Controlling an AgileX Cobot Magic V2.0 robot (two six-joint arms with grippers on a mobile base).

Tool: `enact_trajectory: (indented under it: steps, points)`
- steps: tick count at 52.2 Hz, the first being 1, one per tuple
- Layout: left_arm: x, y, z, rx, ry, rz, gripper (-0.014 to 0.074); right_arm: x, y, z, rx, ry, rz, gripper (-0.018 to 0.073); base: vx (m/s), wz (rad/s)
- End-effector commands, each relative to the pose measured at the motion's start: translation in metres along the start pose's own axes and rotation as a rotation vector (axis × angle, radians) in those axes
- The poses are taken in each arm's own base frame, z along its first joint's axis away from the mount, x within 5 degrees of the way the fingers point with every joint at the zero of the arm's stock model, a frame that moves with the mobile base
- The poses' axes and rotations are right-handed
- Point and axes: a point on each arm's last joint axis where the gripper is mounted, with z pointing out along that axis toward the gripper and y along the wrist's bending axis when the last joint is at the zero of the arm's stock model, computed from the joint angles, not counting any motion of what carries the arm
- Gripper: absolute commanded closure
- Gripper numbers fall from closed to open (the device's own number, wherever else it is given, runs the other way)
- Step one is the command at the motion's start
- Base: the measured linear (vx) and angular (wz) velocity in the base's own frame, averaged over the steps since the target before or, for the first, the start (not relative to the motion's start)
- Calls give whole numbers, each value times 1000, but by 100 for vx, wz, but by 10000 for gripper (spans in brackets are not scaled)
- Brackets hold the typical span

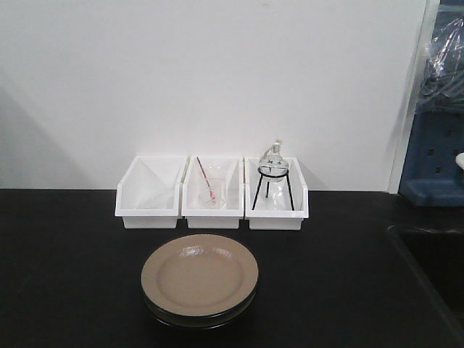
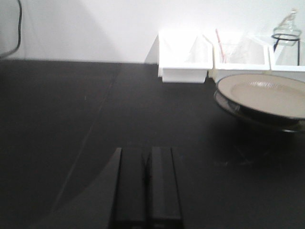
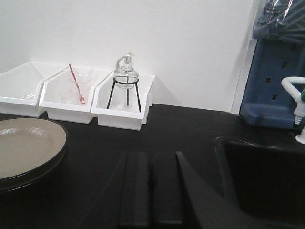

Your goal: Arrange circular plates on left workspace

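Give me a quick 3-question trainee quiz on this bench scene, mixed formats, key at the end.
1. True or false: the two circular plates lie side by side on the benchtop.
2. Multiple choice: which white bin holds the glass flask on a black wire stand? A) left bin B) middle bin C) right bin
3. Short answer: how do the left gripper and the right gripper stand, and is either holding anything?

Key
1. False: they are stacked, one on the other, in front of the bins.
2. C
3. Both are shut and empty, each over bare benchtop and clear of the plates.
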Motion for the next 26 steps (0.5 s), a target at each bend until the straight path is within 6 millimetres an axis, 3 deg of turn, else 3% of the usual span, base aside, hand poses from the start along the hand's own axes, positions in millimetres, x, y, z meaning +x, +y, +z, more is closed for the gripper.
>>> enact_trajectory:
  steps: [1, 26]
  points:
    - [-1, 2, 1, 1, -124, -51, 594, -15, -6, -1, 51, -82, -4, 564, 0, 0]
    - [1, -2, 1, 63, -103, 11, 594, -15, -5, -1, 49, -79, -4, 564, 0, 0]
